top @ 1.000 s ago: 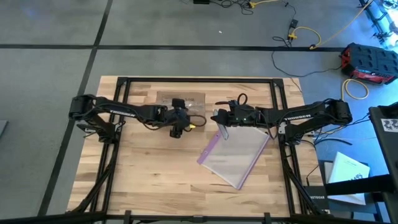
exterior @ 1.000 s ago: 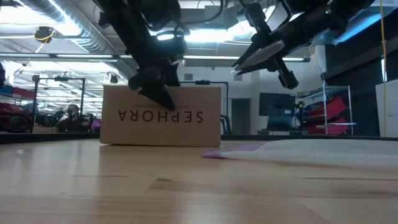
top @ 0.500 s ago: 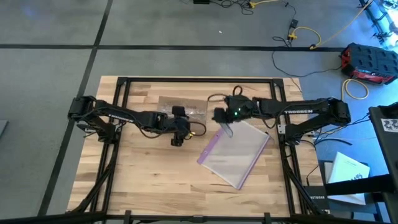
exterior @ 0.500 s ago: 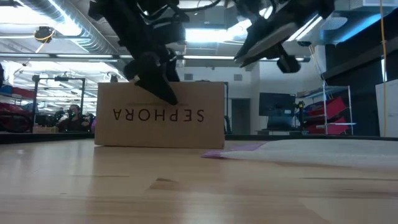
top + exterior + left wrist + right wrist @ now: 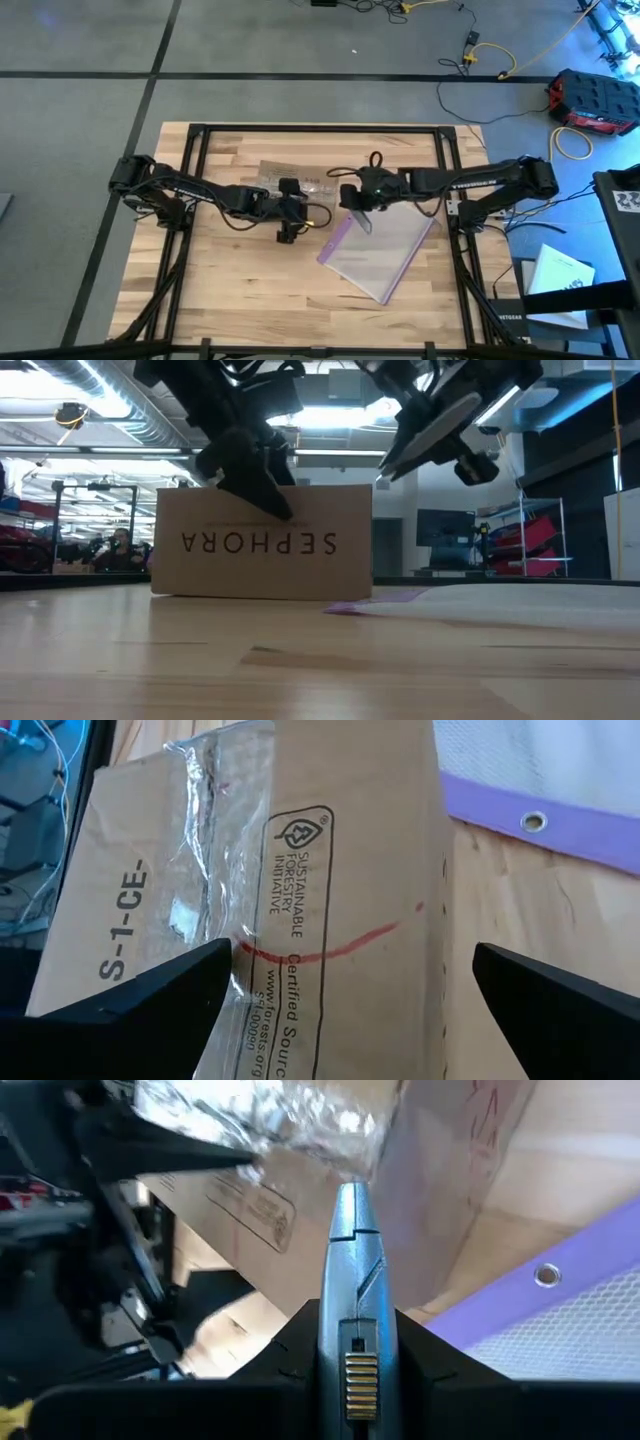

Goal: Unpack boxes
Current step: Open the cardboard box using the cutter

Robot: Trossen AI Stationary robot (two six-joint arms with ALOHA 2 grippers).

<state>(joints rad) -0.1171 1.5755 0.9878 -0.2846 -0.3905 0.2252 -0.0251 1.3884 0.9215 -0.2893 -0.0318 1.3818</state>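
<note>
The box (image 5: 293,180) lies near the table's (image 5: 230,290) far edge, at mid-width. The left claw (image 5: 287,232) is spread wide over the box's near side, nothing gripped. The right claw (image 5: 352,200) is clamped on a small grey knife (image 5: 351,1270), tip in the air above and to the right of the box. If the box is not braced (tape is glossy), it may be pushed or the blade deflected toward the bag (image 5: 377,246).

Taped brown SEPHORA box (image 5: 262,542), mid-table
</note>
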